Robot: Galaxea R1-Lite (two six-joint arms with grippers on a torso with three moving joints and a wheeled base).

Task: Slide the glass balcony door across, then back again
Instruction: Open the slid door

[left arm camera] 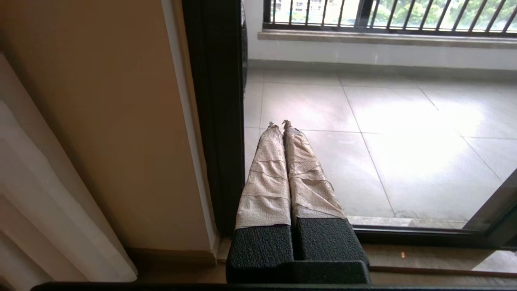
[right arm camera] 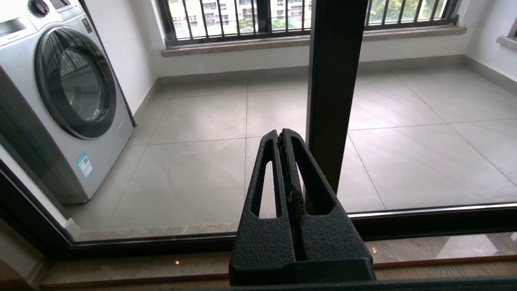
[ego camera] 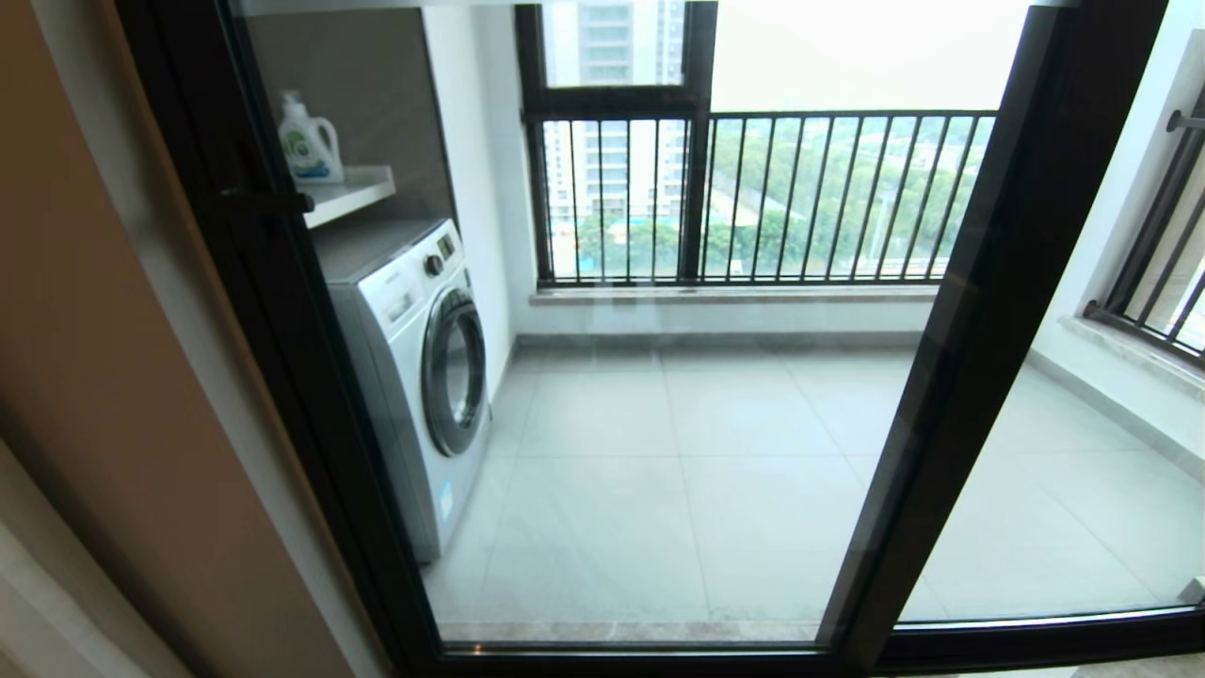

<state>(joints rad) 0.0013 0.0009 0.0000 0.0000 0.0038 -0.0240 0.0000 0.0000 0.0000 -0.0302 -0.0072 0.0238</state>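
grey tiled balcony floor (ego camera: 659,452) behind glass balcony door (ego camera: 254,282).

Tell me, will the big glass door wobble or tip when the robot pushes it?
Probably not. The glass balcony door is a stiff pane in a black metal frame, so it should slide sideways along its bottom track rather than tip. It looks tall and likely heavy. The small bar handle probably gives better purchase than smooth glass.

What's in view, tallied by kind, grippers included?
glass balcony door: 1
second glass panel: 1
washing machine: 1
detergent bottle: 1
grippers: 2 (left gripper, right gripper)
Total: 6
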